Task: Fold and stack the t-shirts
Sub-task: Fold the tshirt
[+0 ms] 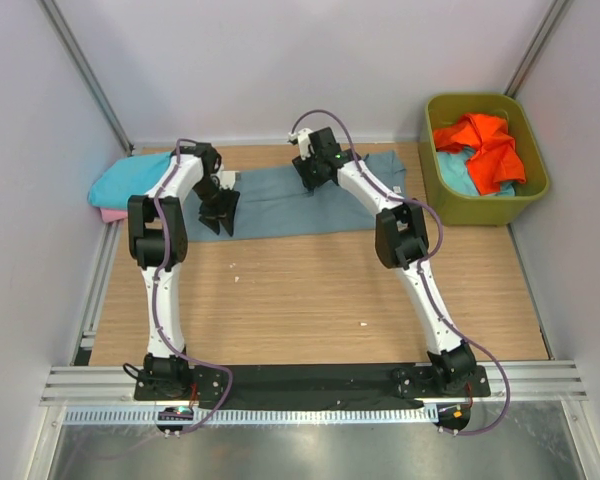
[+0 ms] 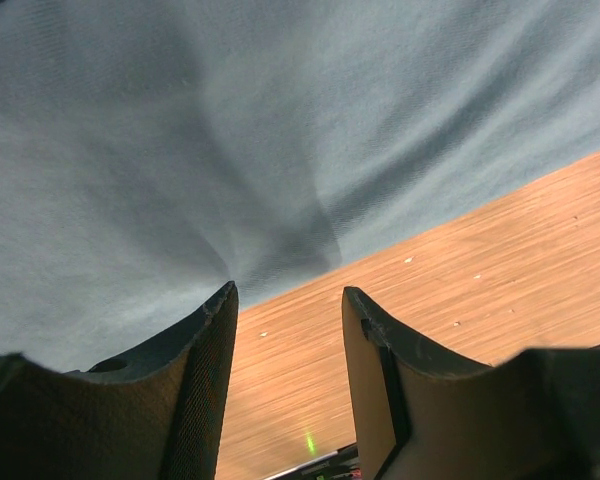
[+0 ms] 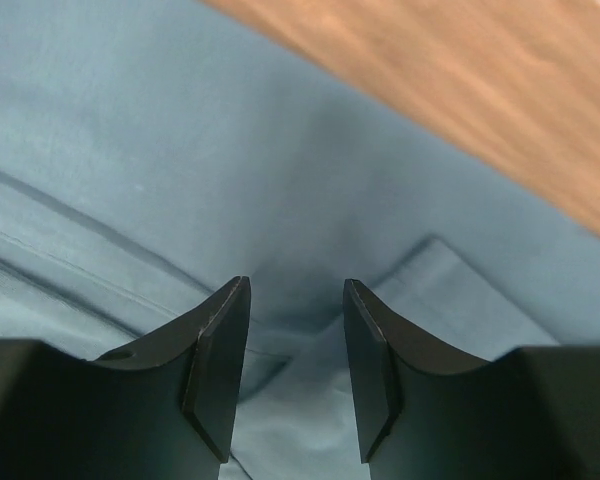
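While hovering mid-fold over grey-blue shirt [image 1: 280, 205] with left gripper [image 2: 285, 292] and right gripper [image 3: 297, 285] released: turquoise shirt [image 1: 130, 180], pink shirt [image 1: 110, 214] piled; orange shirt [image 1: 485, 145] waiting in tub [image 1: 480, 215].

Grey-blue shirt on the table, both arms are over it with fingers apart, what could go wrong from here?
1. The left fingers sit right at the near edge of the grey-blue shirt, with bare table showing between them; closing there may pinch only a sliver or miss the cloth.
2. The right fingers hover over overlapping layers of the shirt; they may catch just one layer, which would likely give a crooked fold.
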Robot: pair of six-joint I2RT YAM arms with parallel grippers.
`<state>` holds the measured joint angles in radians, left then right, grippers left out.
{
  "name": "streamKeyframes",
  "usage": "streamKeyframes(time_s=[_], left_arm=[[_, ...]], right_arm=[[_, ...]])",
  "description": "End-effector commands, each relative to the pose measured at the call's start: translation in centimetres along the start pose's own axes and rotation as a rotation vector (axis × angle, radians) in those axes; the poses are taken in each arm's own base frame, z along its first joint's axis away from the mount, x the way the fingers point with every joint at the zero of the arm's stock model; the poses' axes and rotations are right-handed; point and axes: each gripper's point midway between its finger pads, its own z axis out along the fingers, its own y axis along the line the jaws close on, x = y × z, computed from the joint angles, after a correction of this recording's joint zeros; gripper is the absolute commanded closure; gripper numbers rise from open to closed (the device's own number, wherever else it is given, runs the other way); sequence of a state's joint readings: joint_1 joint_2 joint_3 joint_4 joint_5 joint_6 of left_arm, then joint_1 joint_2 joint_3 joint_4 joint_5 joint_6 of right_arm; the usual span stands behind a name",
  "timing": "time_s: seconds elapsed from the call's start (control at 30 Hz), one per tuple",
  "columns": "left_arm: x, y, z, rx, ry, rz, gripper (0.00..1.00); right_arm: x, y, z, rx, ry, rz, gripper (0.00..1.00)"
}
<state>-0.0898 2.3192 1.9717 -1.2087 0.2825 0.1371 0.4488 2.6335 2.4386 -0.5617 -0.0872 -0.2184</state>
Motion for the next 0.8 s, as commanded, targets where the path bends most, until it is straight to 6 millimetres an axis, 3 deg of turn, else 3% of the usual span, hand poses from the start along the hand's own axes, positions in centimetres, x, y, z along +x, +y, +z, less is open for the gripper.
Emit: streamKeyframes(time_s=[0.0,0.3,0.47,0.77], left_arm=[[-0.3,-1.6,-2.3,0.039,-0.052,0.002,0.52],[-0.4,-1.9,-2.1,0.073,-0.056,-0.016,0.52],[-0.7,-1.8,-1.9,0.088,-0.063,-0.029,0.52],[-0.8,-1.5,-1.8,0.104,-0.067,-0.045,0.53]], right_arm=[[-3.2,-0.1,-0.7,0.044,-0.079,-0.044,0.52],[-3.9,-0.7,-1.3,0.087,-0.092,-0.076,0.53],[-3.9,-2.7,-2.2,0.192,-0.077,-0.109,0.54],[-2.0,-2.9,-1.5,0.231,-0.018,-0.147,0.55]])
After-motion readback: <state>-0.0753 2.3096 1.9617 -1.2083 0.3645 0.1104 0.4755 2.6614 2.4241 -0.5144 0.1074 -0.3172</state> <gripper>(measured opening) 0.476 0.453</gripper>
